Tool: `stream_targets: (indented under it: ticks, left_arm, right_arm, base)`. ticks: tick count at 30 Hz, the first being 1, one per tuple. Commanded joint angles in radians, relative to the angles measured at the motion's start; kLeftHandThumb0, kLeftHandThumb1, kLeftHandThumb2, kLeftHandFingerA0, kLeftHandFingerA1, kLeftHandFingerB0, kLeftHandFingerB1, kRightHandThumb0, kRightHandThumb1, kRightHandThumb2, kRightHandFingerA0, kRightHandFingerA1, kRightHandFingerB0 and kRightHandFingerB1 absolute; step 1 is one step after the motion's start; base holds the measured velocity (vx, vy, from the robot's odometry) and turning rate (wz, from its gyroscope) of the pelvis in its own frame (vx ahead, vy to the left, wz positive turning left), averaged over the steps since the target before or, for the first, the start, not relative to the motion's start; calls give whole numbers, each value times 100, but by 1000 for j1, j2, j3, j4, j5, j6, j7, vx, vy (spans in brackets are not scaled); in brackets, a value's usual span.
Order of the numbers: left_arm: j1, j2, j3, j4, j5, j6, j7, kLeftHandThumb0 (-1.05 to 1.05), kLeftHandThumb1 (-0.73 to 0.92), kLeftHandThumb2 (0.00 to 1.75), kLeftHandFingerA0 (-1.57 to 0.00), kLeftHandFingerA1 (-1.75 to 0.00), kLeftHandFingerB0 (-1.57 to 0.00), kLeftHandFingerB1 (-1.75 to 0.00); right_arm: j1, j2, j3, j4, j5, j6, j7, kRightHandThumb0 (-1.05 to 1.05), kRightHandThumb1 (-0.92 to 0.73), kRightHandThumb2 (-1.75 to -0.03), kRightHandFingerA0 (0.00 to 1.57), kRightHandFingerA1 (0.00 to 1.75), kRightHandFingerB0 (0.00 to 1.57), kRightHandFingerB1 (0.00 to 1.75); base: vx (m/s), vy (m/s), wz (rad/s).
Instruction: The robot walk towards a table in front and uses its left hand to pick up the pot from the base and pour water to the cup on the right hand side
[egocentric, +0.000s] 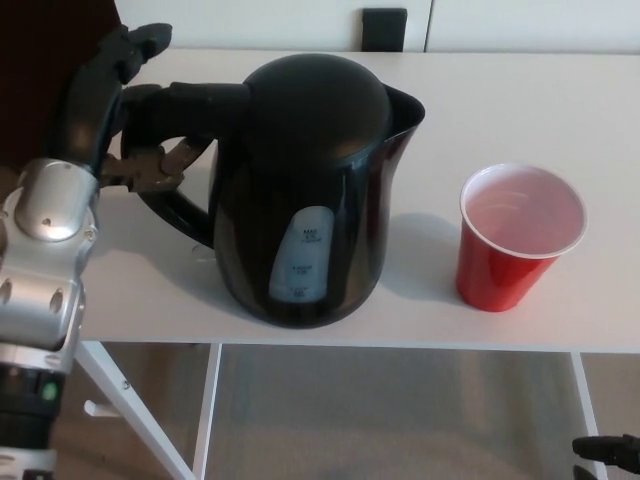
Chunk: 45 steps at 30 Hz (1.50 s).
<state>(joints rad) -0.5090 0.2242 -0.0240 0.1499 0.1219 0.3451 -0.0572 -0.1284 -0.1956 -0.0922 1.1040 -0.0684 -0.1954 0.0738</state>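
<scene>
1. The white desk (560, 100) carries everything; its top is smooth, so whatever stands on it could slide if nudged sideways.
2. The black pot (315, 190), an electric kettle, stands upright left of the desk's centre, its long axis vertical. Its base cannot be made out beneath the dark body. The spout points toward picture right, at the cup, and the handle (165, 150) loops out to picture left. The shell looks like rigid, glossy plastic, likely slippery on the body. How full it is cannot be read from the level window on its side; with water in it, it would probably be heavy and pull spout-down once lifted. The looped handle is the sensible place to hold, high up near the lid where the top bar runs level.
3. The left robot hand (125, 120) is at that handle, open, with fingers spread around the loop: one above the top bar, another reaching into the opening. It does not yet appear clamped on.
4. The red cup (520, 240) stands upright, well apart to the pot's right. It is thin-walled, light and easily tipped.
5. The right robot hand is mostly out of view, only its fingers showing at the bottom right corner.
</scene>
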Motion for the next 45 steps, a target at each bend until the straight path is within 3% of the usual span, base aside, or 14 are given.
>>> stream_targets:
  ticks: [1,12,13,14,15,16,19,20,23,24,25,38,39,45]
  left_arm:
    - [-27,-7,7,34,14,37,23,-50,41,66,-28,-43,-17,-36]
    - [-30,1,7,64,7,31,11,-56,41,68,-30,-44,-18,-37]
    - [-37,20,-9,72,0,40,-38,-43,46,65,-37,-45,-19,-35]
    - [-48,37,-20,86,-12,47,-88,-23,44,88,-35,-58,-5,-44]
    - [-61,55,-32,101,-26,54,-141,-23,44,88,-35,-58,-5,-44]
    - [-86,89,-67,138,-24,57,-221,-23,79,64,-89,-51,-19,-28]
    - [-136,156,-152,226,-2,25,-368,-21,84,65,-104,-55,-26,-30]
    - [-139,150,-146,255,-24,-6,-393,-10,84,67,-123,-92,-45,-37]
    - [-135,129,-132,303,-60,-77,-403,1,85,65,-119,-97,-58,-40]
    - [-119,106,-125,297,-57,-123,-354,5,82,70,-111,-122,-90,-66]
    - [-108,90,-126,289,-49,-146,-316,4,78,77,-112,-104,-85,-101]
    - [-68,29,-106,240,-85,-152,-293,5,82,77,-95,-135,-82,-113]
    - [-65,20,-96,236,-97,-140,-291,5,82,79,-85,-142,-81,-114]
    - [-57,-64,63,162,-274,26,-306,6,79,88,-92,-144,-74,-118]
  right_arm:
    - [-17,-6,-6,-10,14,20,-4,-42,-56,-74,62,84,49,70]
    - [-32,-11,-7,-5,13,24,-4,-40,-55,-75,66,90,50,74]
    - [-34,-12,-6,-2,12,25,-4,-41,-55,-75,66,92,48,72]
    - [-36,-12,-7,-1,13,25,-3,-42,-54,-75,65,92,49,73]
    - [-38,-11,-9,-1,15,25,-1,-42,-54,-75,65,92,49,73]
    - [-37,-12,-11,-1,19,22,5,-44,-54,-76,62,91,49,74]
    - [-32,-12,-15,-3,24,17,14,-43,-54,-77,60,89,48,73]
    - [-33,-12,-13,-4,22,16,13,-43,-53,-77,61,89,47,71]
    - [-35,-11,-11,-4,19,15,12,-42,-53,-77,61,89,46,69]
    - [-43,-8,-15,-1,22,19,8,-43,-52,-76,62,91,47,71]
    - [-47,-8,-17,0,25,23,5,-42,-54,-75,62,90,47,70]
    - [-60,-11,-21,-3,25,25,12,-43,-57,-76,60,84,47,69]
    - [-61,-12,-21,-2,26,27,12,-43,-56,-76,60,85,47,69]
    - [-62,-12,-18,-7,22,36,8,-41,-57,-76,60,85,46,69]
  base:
    - [0,0,0]
    - [0,0,0]
    - [0,0,0]
    - [0,0,0]
    - [0,0,0]
    - [0,0,0]
    - [0,0,0]
    - [0,0,0]
    - [0,0,0]
    - [0,0,0]
    - [0,0,0]
    - [0,0,0]
    - [0,0,0]
    - [0,0,0]
